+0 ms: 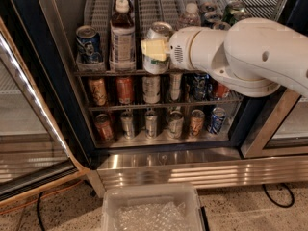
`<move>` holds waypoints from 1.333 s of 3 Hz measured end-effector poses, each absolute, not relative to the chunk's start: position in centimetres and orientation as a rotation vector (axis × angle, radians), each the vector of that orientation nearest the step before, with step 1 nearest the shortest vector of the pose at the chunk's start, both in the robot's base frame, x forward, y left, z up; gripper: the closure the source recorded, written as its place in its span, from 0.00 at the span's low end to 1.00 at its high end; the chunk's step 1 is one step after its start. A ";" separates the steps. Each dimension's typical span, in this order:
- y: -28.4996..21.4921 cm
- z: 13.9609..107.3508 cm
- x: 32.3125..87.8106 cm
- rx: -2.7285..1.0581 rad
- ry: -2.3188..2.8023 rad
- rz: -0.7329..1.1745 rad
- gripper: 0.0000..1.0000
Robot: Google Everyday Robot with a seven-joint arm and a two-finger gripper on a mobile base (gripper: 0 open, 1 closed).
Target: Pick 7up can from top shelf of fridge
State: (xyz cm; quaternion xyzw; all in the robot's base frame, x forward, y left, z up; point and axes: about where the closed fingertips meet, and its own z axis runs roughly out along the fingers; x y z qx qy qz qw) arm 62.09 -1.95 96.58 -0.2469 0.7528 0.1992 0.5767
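The fridge (29,37) stands open with drinks on its wire racks. The 7up can (158,61), whitish-silver with a silver lid, is at the front edge of the top shelf (98,13), in the middle lane. My gripper (155,49) comes in from the right on a thick white arm. Its yellowish fingers (153,47) are closed around the can's upper half. The can sits slightly tilted, its base level with the shelf's front lip.
A blue can (89,44) and a brown-drink bottle (122,35) stand left of the 7up can. A clear bottle (190,16) and green cans (233,8) are behind my arm. Two lower racks hold several cans. The glass door (29,129) hangs open at left. A clear bin (151,208) sits on the floor.
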 end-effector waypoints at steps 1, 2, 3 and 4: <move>-0.9 96.1 60.8 -0.649 1.773 0.496 1.00; -2.1 95.4 59.2 -0.679 1.787 0.532 1.00; -3.3 94.3 57.4 -0.722 1.810 0.580 1.00; -3.3 94.3 57.4 -0.723 1.810 0.580 1.00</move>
